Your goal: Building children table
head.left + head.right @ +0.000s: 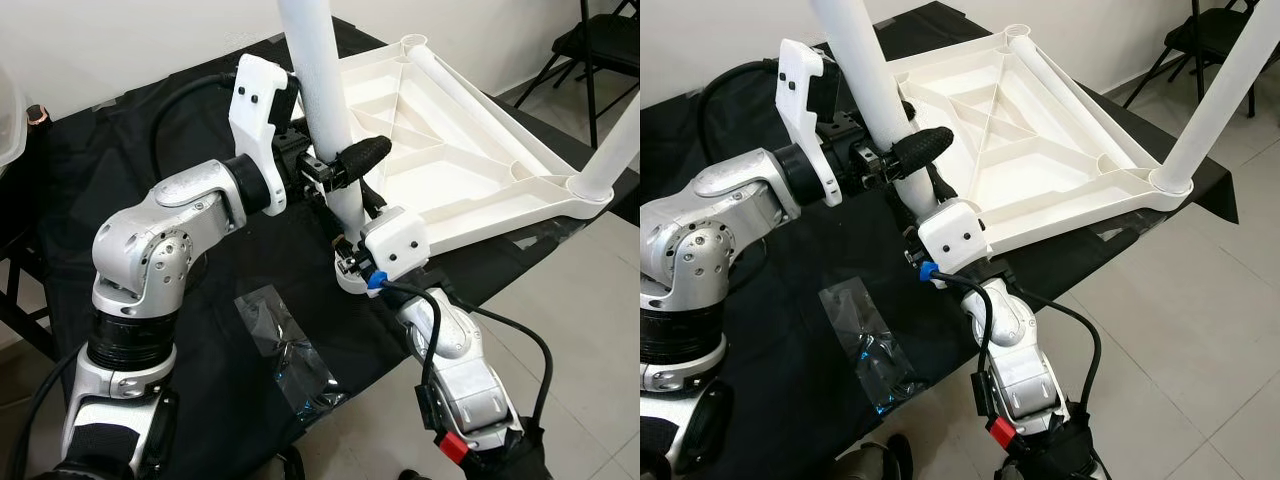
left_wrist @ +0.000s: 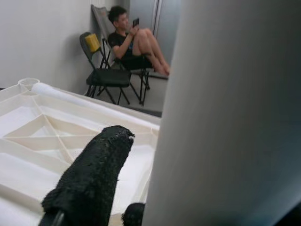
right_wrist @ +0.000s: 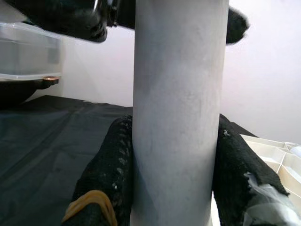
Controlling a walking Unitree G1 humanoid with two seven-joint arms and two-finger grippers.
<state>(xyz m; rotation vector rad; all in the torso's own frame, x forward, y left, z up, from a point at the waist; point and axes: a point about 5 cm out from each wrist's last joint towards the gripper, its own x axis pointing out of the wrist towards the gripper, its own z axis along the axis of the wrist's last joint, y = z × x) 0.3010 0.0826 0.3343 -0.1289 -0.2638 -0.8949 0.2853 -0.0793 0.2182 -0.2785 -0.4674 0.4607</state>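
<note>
Only the right hand clamps the smooth white table leg (image 1: 318, 90), standing upright.

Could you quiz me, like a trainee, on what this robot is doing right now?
1. True or false: both grippers clamp the same white leg.
2. Which gripper is lower: A left, B right?
3. What lies on the black cloth near the robot: a ____ bag.

Key: 1 false; 2 B; 3 clear plastic. The tabletop lies upside down.
</note>
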